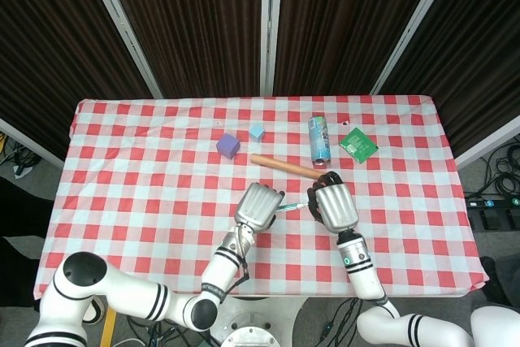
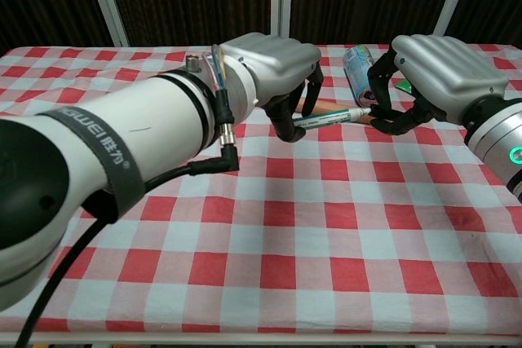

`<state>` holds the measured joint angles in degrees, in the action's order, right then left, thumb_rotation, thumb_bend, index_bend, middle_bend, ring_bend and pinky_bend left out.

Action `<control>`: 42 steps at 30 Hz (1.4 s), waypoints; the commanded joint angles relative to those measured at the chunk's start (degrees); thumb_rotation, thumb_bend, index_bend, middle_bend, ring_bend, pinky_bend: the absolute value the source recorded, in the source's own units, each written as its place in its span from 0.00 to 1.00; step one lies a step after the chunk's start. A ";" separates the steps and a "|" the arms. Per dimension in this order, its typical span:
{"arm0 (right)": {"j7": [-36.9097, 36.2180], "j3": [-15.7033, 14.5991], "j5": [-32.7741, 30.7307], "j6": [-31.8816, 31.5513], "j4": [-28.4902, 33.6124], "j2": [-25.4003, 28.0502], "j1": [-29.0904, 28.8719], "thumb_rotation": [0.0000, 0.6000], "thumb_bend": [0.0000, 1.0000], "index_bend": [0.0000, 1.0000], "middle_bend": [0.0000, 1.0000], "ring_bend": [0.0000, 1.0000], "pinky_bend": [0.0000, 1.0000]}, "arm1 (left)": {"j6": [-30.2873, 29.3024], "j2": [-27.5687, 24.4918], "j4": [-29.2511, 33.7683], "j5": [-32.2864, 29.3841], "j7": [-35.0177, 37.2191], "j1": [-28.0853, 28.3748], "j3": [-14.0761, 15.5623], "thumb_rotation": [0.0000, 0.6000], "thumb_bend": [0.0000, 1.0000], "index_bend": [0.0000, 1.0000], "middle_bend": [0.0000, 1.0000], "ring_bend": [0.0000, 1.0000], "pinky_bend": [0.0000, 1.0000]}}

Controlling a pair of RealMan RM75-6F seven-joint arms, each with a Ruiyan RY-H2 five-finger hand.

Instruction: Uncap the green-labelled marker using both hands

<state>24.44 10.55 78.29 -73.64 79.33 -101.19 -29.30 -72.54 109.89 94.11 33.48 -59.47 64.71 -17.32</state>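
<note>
From the head view, both arms meet near the front middle of the desk (image 1: 146, 144), over its red-and-white checked cloth. The left robot hand (image 1: 258, 205) has its fingers curled around one end of the green-labelled marker (image 1: 290, 208), and the right robot hand (image 1: 333, 205) closes on the other end — only a short stretch of the marker shows between them. Behind the hands lies a wooden rod (image 1: 282, 166), with a can (image 1: 319, 139) on its side and a green card (image 1: 357, 145) further back to the right. A purple cube (image 1: 228, 146) and a small light-blue cube (image 1: 257, 132) sit apart on the left.

Down to the chest view — the marker (image 2: 330, 116) is held level above the cloth. The left robot hand (image 2: 273, 67) wraps its body from above, and the right robot hand (image 2: 432, 71) pinches the tip end with its dark fingers (image 2: 381, 112). The can (image 2: 359, 73) lies just behind them.
</note>
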 commanded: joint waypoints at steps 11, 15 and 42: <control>0.06 -0.40 -3.23 0.68 -2.01 0.76 1.87 1.00 0.31 0.78 0.67 0.35 0.27 | 0.21 -1.47 -1.76 1.29 3.35 -3.15 2.76 1.00 0.40 0.56 0.60 0.53 0.57; 0.77 -0.28 -5.66 1.93 -2.86 0.70 2.36 1.00 0.29 0.76 0.66 0.35 0.26 | 1.35 -1.63 -3.74 2.47 5.61 -4.53 4.02 1.00 0.40 0.56 0.60 0.53 0.57; -4.88 -1.34 -4.33 -10.69 7.20 9.00 12.04 1.00 0.05 0.21 0.21 0.01 0.07 | 10.40 -2.54 -15.69 14.25 17.45 -10.74 9.69 1.00 0.37 0.51 0.56 0.50 0.55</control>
<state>21.24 9.58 72.38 -81.96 84.87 -93.78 -19.15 -62.54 107.15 78.88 47.48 -42.44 54.20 -7.73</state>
